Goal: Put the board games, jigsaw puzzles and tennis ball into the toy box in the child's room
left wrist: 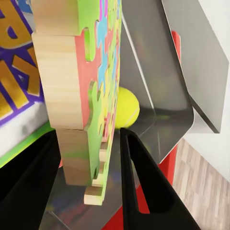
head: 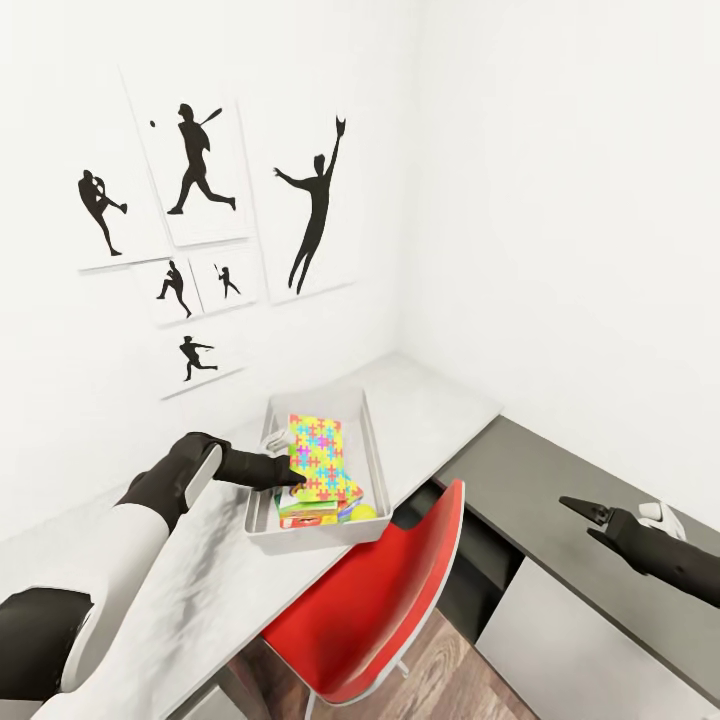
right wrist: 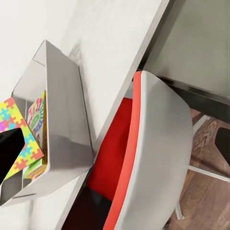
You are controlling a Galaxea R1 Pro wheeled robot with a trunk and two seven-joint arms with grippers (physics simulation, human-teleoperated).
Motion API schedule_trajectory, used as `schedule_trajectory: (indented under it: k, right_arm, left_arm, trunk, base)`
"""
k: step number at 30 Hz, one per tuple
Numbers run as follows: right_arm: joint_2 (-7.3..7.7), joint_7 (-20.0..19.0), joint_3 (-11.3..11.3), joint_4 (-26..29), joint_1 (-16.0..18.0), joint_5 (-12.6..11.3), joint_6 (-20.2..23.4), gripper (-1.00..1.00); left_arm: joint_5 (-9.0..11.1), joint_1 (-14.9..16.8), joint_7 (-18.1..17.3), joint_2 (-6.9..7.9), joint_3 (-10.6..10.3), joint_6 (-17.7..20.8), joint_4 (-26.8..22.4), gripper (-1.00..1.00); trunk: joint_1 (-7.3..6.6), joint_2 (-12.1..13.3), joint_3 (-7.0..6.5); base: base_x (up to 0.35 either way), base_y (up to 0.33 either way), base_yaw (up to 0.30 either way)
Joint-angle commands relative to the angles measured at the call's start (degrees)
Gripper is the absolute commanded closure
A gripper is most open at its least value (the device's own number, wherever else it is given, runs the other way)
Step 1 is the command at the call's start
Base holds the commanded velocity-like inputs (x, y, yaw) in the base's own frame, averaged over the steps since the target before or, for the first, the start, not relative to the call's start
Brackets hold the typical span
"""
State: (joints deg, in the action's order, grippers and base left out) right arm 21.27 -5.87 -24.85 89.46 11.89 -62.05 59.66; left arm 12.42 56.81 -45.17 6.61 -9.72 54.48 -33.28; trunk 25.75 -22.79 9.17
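Jigsaw puzzle (head: 322, 456) sits in your left gripper (left wrist: 91, 158), jaws narrow around its edge, tilted over the toy box (head: 375, 460) on the table (head: 430, 400). Let go early and it may lean on the near rim, not lie flat. Tennis ball (left wrist: 127, 106) and board games (head: 305, 510) lie beneath. Right gripper (head: 590, 520) idle, wide open.

Left tool (head: 292, 470) gripping jigsaw puzzle (head: 322, 458) inside toy box (head: 318, 530), right tool (head: 585, 520) over table (head: 440, 410)

A red chair (head: 375, 600) with a grey back stood pushed in at the near edge, above wood-plank floor (head: 450, 670); black sports silhouette prints (head: 200, 170) hung on the far-left wall.
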Motion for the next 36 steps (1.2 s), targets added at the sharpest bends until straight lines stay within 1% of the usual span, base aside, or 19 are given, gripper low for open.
schedule_trajectory:
  k: [1,6,7,17,20,21,23,27,30,31,35,36]
  right_arm:
    - [-0.03,-0.58,-0.06,0.01,0.06,0.63,0.29,-1.00]
    - [-0.06,-0.55,-0.03,0.01,0.06,0.70,0.29,-1.00]
    - [-0.07,-0.55,-0.02,0.01,0.06,0.70,0.29,-1.00]
    - [-0.05,-0.58,-0.02,0.01,0.06,0.71,0.29,-1.00]
    - [-0.06,-0.56,-0.04,0.01,0.06,0.70,0.29,-1.00]
    - [-0.07,-0.55,-0.03,0.01,0.06,0.72,0.29,-1.00]
    - [-0.08,-0.55,-0.03,0.01,0.06,0.76,0.29,-1.00]
    - [-0.09,-0.56,-0.02,0.01,0.06,0.79,0.29,-1.00]
    - [-0.09,-0.55,-0.02,0.01,0.06,0.79,0.29,-1.00]
    - [-0.09,-0.54,-0.02,-0.01,0.06,0.79,0.29,-1.00]
    - [-0.09,-0.54,-0.02,-0.04,0.06,0.77,0.29,-1.00]
    - [-0.07,-0.54,-0.02,-0.04,0.06,0.74,0.29,-1.00]
  left_arm:
    - [0.58,0.06,0.19,0.07,-0.31,0.36,-0.03,1.00]
    - [0.59,0.06,0.19,0.07,-0.30,0.36,-0.05,1.00]
    - [0.59,0.06,0.18,0.07,-0.30,0.36,-0.06,-1.00]
    - [0.60,0.06,0.15,0.26,-0.19,0.36,-0.13,-1.00]
    - [0.66,0.06,0.10,0.97,1.00,0.40,-0.31,-1.00]
    - [0.68,0.06,0.09,1.39,1.87,0.42,-0.40,-1.00]
    - [0.73,0.06,0.07,2.02,2.92,0.46,-0.49,-1.00]
    - [0.76,0.06,-0.67,4.04,3.75,0.55,-0.87,-1.00]
    - [0.76,0.06,-3.62,6.06,3.88,0.80,-1.77,-1.00]
    - [0.76,0.06,-6.09,7.19,3.88,0.93,-2.23,-1.00]
    - [0.76,0.03,-13.46,9.18,3.80,0.96,-2.67,-1.00]
    - [0.78,0.00,-15.79,10.09,3.77,0.92,-2.86,-1.00]
  trunk:
    - [0.04,-0.12,0.12]
    - [0.04,-0.12,0.12]
    - [0.04,-0.12,0.12]
    - [0.04,-0.12,0.12]
    - [0.04,-0.12,0.12]
    - [0.04,-0.12,0.12]
    - [0.04,-0.12,0.12]
    - [0.04,-0.12,0.12]
    - [0.04,-0.12,0.12]
    - [0.04,-0.12,0.12]
    - [0.04,-0.12,0.12]
    - [0.04,-0.12,0.12]
  base:
    - [0.000,0.000,0.000]
    - [0.000,0.000,0.000]
    - [0.000,0.000,0.000]
    - [0.000,0.000,0.000]
    - [0.000,0.000,0.000]
    - [0.000,0.000,0.000]
    - [0.000,0.000,0.000]
    - [0.000,0.000,0.000]
    - [0.000,0.000,0.000]
    - [0.000,0.000,0.000]
    - [0.000,0.000,0.000]
    - [0.000,0.000,0.000]
